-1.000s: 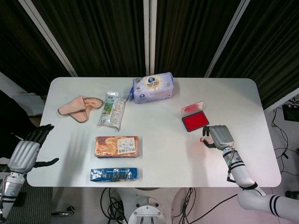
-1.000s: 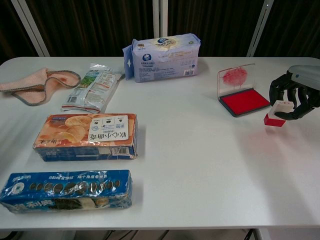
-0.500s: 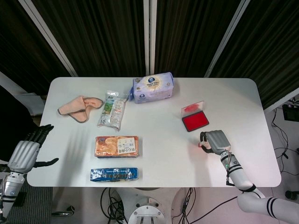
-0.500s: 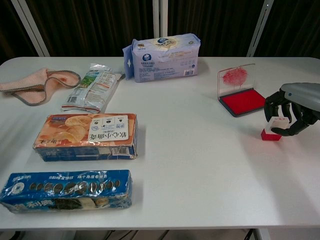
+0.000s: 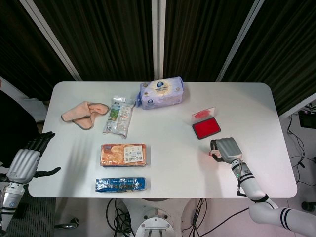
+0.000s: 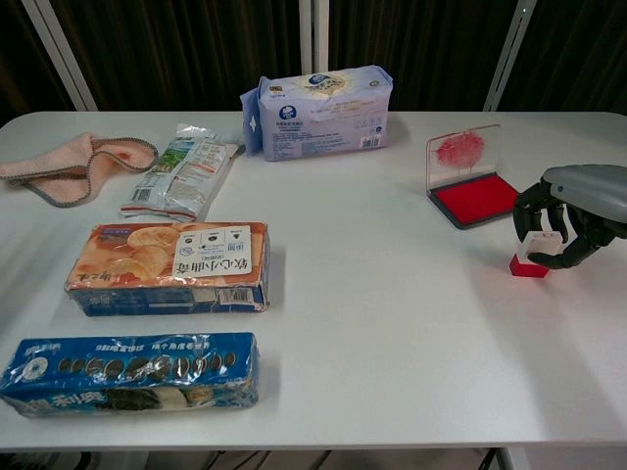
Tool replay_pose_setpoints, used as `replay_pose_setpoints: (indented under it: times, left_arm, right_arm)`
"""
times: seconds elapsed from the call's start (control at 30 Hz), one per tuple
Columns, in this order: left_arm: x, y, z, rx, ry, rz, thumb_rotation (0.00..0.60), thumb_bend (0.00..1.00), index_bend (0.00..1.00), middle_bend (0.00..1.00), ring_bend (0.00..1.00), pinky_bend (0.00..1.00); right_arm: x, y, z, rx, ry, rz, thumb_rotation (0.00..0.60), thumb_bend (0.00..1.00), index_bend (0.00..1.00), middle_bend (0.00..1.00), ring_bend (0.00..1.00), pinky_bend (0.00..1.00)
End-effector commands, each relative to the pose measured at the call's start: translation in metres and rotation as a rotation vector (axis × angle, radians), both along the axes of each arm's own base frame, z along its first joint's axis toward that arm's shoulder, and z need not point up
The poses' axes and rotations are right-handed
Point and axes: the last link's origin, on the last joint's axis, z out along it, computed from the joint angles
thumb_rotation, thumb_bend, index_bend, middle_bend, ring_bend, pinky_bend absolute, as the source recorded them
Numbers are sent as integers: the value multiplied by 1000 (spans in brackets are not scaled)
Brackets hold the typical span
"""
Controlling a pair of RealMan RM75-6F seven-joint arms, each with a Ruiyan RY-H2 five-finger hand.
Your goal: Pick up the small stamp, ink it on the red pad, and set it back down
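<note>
While standing on the table just in front of the red pad, the small stamp is sitting inside the right hand, fingers clamping it; a second ago it was lifted, tilted. Left hand hanging open. One stamp, one pad, three snack packs, one purple pack of wipes or tissues, one cloth

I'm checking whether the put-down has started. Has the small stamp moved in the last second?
Yes. The small stamp, held in the right hand, has come down and nearer, away from the red pad, and now stands upright on the table.
</note>
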Motion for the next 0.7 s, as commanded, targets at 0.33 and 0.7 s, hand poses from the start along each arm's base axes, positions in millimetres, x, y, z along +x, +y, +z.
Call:
replay_pose_setpoints:
  times: [0.33,0.7]
  left_arm:
    - [-1,1,1,1,0,1,504,23,64,66,77,183]
    - [-1,0,1,1,1,2,505,23,64,66,77,184]
  right_arm:
    - [-1,1,-1,18,20,11,600,335,523,454,538,613]
    - [-1,2,2,23,25,19,600,320,434,400,506,613]
